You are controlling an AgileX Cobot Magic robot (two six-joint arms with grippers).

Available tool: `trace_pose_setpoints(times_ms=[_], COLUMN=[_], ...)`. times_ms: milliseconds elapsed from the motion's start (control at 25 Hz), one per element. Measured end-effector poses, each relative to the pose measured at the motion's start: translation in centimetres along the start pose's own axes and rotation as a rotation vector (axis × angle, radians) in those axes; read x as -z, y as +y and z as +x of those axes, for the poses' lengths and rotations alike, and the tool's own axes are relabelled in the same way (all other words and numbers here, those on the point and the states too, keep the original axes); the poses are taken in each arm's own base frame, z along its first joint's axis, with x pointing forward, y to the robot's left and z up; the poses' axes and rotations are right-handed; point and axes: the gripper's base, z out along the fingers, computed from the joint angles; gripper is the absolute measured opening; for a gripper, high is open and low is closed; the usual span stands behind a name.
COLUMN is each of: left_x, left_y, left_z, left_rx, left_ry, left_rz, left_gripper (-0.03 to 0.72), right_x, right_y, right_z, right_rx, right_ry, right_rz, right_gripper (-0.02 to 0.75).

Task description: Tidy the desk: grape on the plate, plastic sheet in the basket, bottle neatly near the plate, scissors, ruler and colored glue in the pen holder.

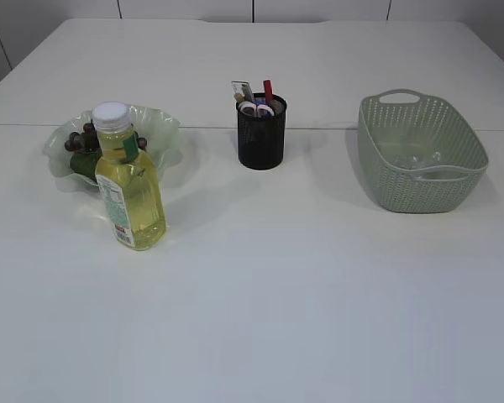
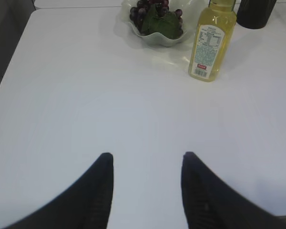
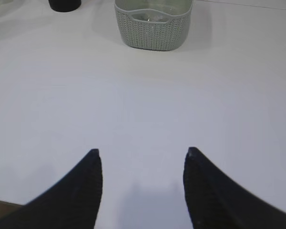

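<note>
Jaws well short of bottle

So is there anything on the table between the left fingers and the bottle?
Nothing visible. In the left wrist view, bare white table lies between the left fingers and the bottle, which stands upright beside the plate of grapes.

Left gripper open, empty, above bare table; bottle upright near far edge, just right of plate holding grapes; black holder at far-right corner
</note>
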Motion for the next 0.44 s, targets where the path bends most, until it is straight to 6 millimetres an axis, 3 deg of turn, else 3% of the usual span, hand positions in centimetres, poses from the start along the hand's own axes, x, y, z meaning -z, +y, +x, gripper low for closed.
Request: trace_pose_setpoints(times_ms=[440], left_x=[0.0], left_y=[0.02], left_z=[0.0], left_rx=[-0.001], left_ry=[0.0], left_rz=[-0.002], left_gripper=[0.293], right_x=[0.0], right_y=[-0.05], right_z=[0.0], right_rx=[0.004], right_ry=[0.0], right_rz=[0.005], right_gripper=[0.438])
